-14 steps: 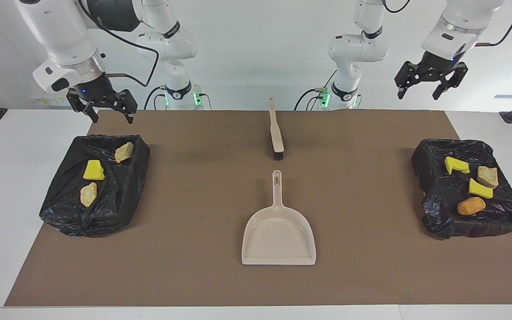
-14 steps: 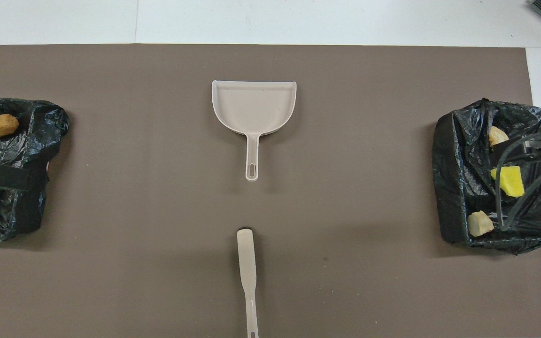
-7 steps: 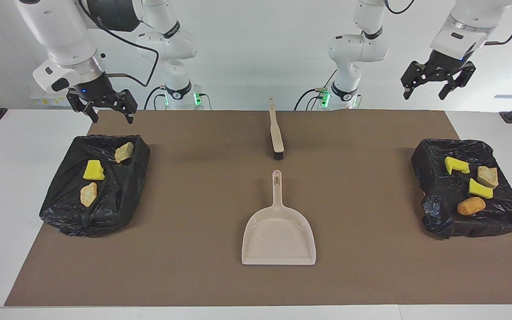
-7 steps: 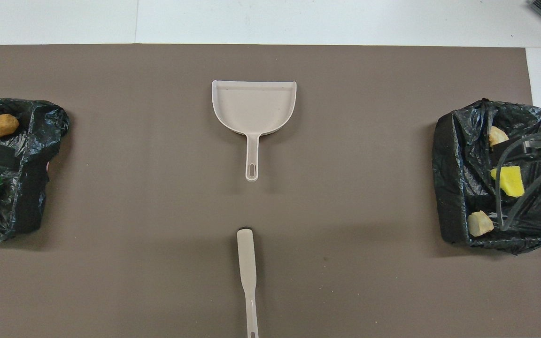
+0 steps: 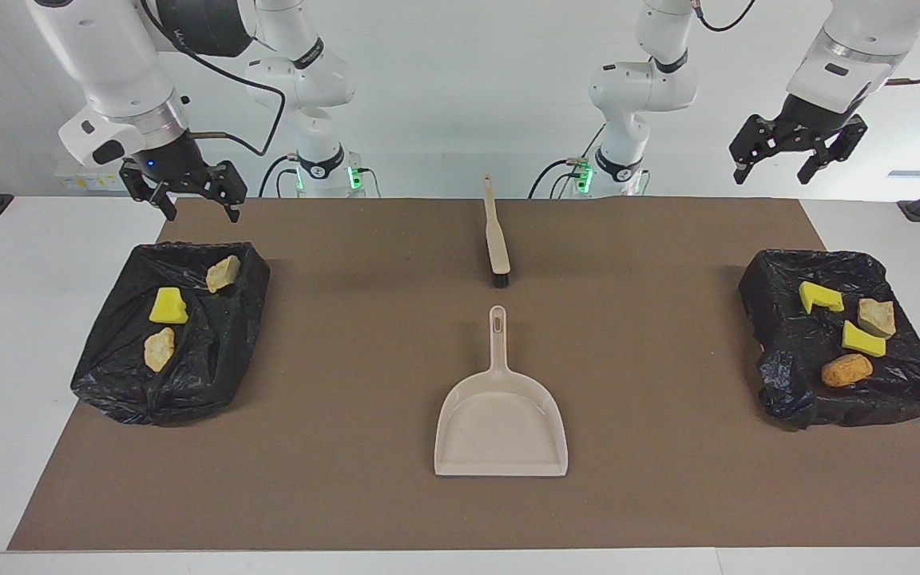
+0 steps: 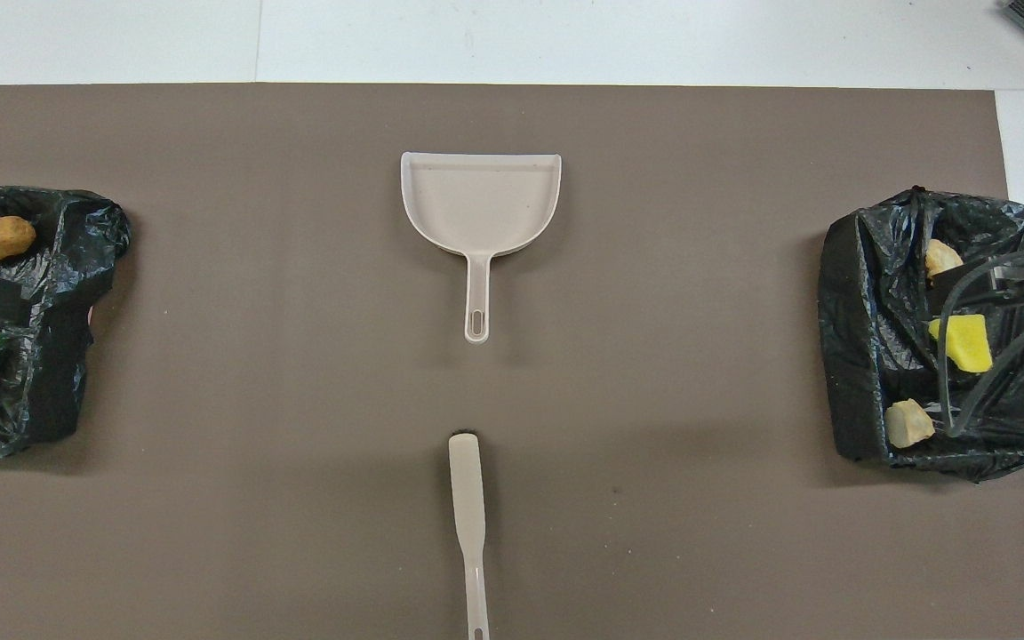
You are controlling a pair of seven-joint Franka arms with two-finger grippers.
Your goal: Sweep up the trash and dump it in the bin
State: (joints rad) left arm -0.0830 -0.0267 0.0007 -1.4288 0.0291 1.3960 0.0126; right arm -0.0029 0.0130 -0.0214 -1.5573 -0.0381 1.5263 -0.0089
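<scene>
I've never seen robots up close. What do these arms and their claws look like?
Both arms are glossy white with rounded joints and dark rings between segments. Each ends in a silver collar and a black two-fingered claw: the left claw, the right claw. Black cables trail from them, a small blue light glows above the right claw, and green lights show at the bases.

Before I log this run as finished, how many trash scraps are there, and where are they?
7, all in the two bag-lined bins. Three in the bin at the right arm's end. Four in the bin at the left arm's end. None seems hidden.
</scene>
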